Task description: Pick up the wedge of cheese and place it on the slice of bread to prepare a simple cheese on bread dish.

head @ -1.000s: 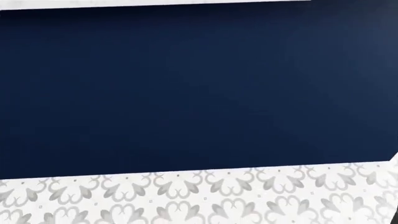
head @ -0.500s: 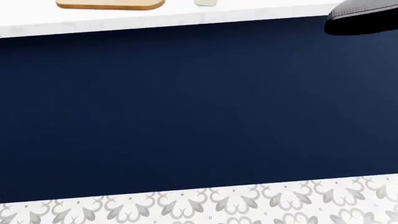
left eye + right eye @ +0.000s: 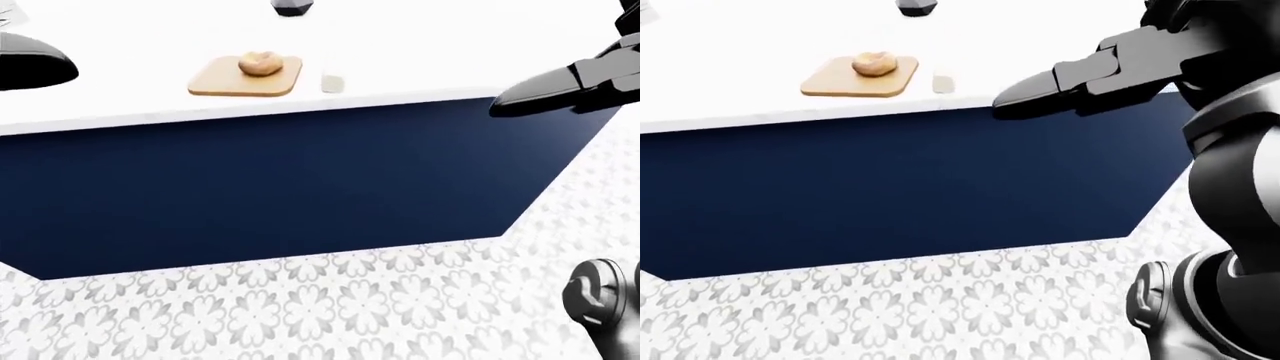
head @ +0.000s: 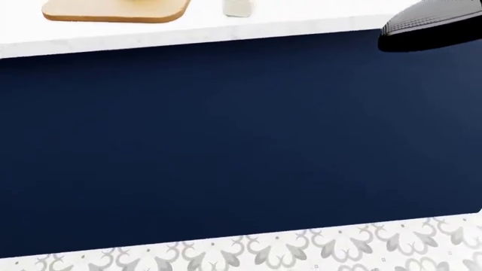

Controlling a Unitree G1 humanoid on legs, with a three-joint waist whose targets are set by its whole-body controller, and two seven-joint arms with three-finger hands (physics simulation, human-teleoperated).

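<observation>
White tabletop (image 3: 420, 52) carries a board (image 3: 245, 77) with bread (image 3: 260, 64); cheese (image 3: 333, 82) lies just right. My right hand (image 3: 1040, 94) hovers nearby, finger state indeterminate.

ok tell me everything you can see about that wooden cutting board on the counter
The cutting board is a light tan, wood-look slab with rounded corners, lying flat on the white counter near its edge above the navy cabinet face. A rounded, browned piece of bread sits on it. A small pale block lies just to its right, apart from it.

White counter (image 3: 420, 67), wooden board (image 3: 225, 81), pale block (image 3: 333, 82), perhaps cheese
</observation>
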